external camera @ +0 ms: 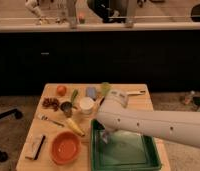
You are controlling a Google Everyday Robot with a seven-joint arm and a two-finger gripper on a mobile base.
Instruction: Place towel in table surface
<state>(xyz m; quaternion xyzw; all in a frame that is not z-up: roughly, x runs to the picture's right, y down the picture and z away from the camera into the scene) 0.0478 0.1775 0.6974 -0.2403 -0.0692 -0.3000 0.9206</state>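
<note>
One white robot arm [158, 126] reaches from the right into a green tray [133, 152] on a wooden table [86, 152].
Its gripper [105, 135] hangs low at the tray's left end; open or closed cannot be told. The towel is not distinguishable; tabletop lies just left, past the rim.

A long counter ran across the back, its pale top edge [93, 26] catching warm light above a dark, almost black front [93, 60]. Two metal posts [72, 12] stood on it, with blurred clutter behind. The floor [15, 97] was speckled grey-beige. At the left edge showed the black wheeled base of an office chair [2, 119]. A light wooden table [143, 100] stood in front of the counter. The gripper [104, 135] hung low over the table's near right part.
</note>
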